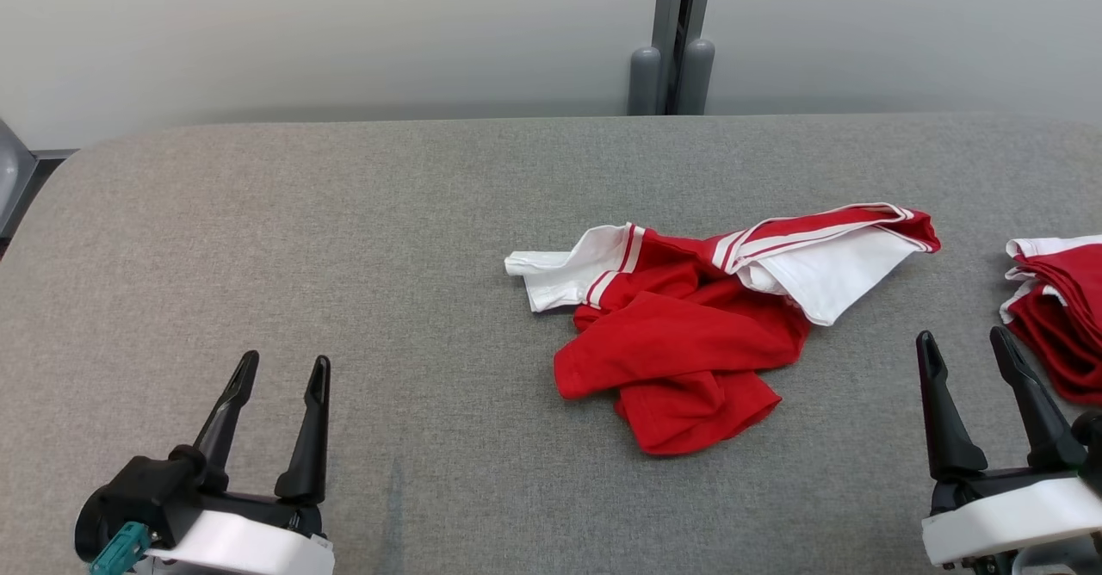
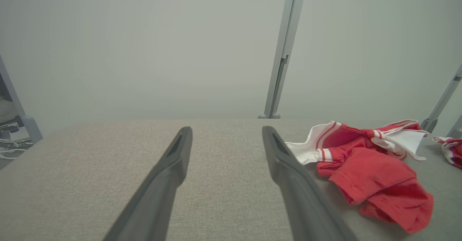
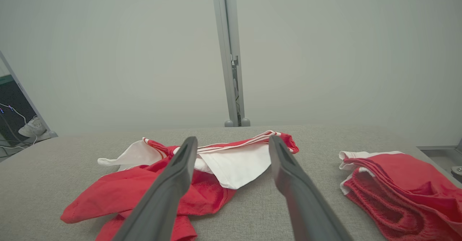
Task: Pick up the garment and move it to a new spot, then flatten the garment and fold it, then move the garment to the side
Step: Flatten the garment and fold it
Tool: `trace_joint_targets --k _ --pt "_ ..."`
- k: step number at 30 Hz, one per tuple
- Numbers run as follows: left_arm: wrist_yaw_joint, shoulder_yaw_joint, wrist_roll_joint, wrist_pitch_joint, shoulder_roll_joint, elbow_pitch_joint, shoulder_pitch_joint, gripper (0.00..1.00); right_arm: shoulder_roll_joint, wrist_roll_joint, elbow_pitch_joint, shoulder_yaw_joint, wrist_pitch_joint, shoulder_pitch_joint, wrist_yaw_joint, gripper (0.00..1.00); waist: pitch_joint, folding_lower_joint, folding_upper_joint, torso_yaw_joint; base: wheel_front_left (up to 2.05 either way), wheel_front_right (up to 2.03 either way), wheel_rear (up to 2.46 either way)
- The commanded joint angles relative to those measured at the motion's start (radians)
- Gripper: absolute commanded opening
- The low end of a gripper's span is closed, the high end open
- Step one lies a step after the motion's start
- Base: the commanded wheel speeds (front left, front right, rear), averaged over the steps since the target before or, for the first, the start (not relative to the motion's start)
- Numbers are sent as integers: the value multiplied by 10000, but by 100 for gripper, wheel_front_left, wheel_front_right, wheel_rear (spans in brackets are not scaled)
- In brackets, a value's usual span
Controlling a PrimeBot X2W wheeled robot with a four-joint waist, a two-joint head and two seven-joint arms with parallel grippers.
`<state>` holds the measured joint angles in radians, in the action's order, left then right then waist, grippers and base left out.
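Observation:
A crumpled red garment [image 1: 689, 334] with white panels and red-and-white striped trim lies bunched on the grey table, a little right of centre. It appears at the right of the left wrist view as the garment [image 2: 371, 176] and low in the right wrist view as the garment [image 3: 173, 187]. My left gripper [image 1: 280, 367] rests open near the table's front left, well clear of the cloth. At the front right my right gripper [image 1: 962, 338] is open too, just right of the garment and holding nothing.
A folded pile of red-and-white clothes [image 1: 1061, 317] sits at the table's right edge, close to my right gripper, and shows as the pile [image 3: 400, 194] in the right wrist view. A grey post [image 1: 671, 41] stands behind the table [image 1: 344, 231] against a pale wall.

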<state>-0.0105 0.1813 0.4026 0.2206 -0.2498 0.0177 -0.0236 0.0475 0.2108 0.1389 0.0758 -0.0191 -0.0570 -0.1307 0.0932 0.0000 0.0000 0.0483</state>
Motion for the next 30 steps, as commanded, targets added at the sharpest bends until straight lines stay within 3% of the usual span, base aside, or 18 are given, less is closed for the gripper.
trace_joint_targets --k 1,5,14,19,30 --pt "-76 -13 124 -10 -27 -29 56 100 63 45 -38 -11 16 -39 -3 100 20 0 0 8 0 0 0" --pt "-36 29 333 -254 102 -131 290 100 63 92 -10 -4 16 86 -3 100 194 0 0 -2 0 0 0" --pt "864 1369 750 -2009 365 313 1550 100 60 210 -176 -322 -63 427 -3 100 838 0 0 -576 0 0 0" --pt "1159 2038 1160 -2672 599 708 1921 100 63 369 -370 -455 -217 535 -3 100 1106 0 0 -974 0 0 0" --pt "1370 2406 2246 -3426 645 2483 2921 100 60 803 -884 -763 -674 893 -3 100 1675 0 0 -1708 0 0 0"
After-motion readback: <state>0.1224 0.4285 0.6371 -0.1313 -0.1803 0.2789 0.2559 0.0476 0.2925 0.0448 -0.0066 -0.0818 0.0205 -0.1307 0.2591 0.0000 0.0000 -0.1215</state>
